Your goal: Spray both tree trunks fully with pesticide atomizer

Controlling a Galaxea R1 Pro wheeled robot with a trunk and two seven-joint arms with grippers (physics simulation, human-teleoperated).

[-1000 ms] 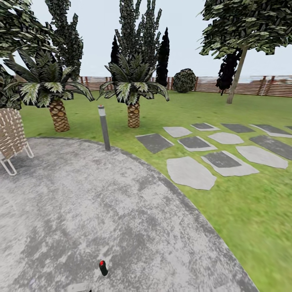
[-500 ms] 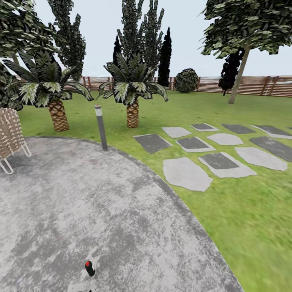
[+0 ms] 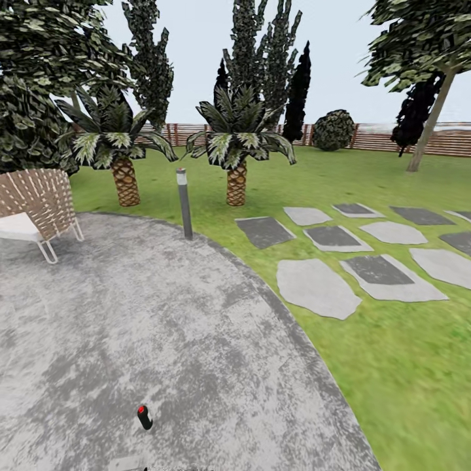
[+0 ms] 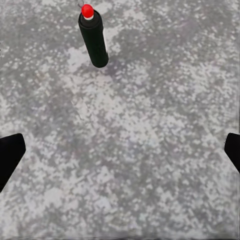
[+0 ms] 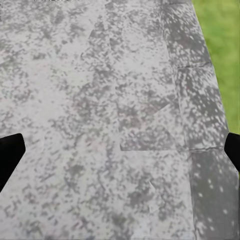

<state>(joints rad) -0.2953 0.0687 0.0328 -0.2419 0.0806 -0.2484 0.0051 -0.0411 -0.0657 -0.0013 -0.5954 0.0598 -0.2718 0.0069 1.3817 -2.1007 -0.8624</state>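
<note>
The pesticide atomizer (image 3: 144,417), a small black cylinder with a red cap, stands on the grey paved floor close in front of me. In the left wrist view the atomizer (image 4: 93,37) is ahead of my left gripper (image 4: 120,150), whose dark fingertips (image 4: 10,155) are spread to the frame's edges, open and empty. My right gripper (image 5: 120,155) is also open over bare paving near the grass edge. The garden lawn (image 3: 366,176) stretches to the slatted fence (image 3: 386,139). Trees are in view beyond the paving.
A wicker chair (image 3: 39,206) stands at the left of the paving, and a grey bollard lamp (image 3: 185,203) at its rim. Two short palms (image 3: 239,140) and dark cypresses stand behind. Stepping stones (image 3: 317,288) cross the grass to the right. A leaning thin-trunked tree (image 3: 426,124) stands far right.
The head view has swung left, so the palms, lamp and stones sit further right and more of the chair shows. The atomizer stays on the paving.
</note>
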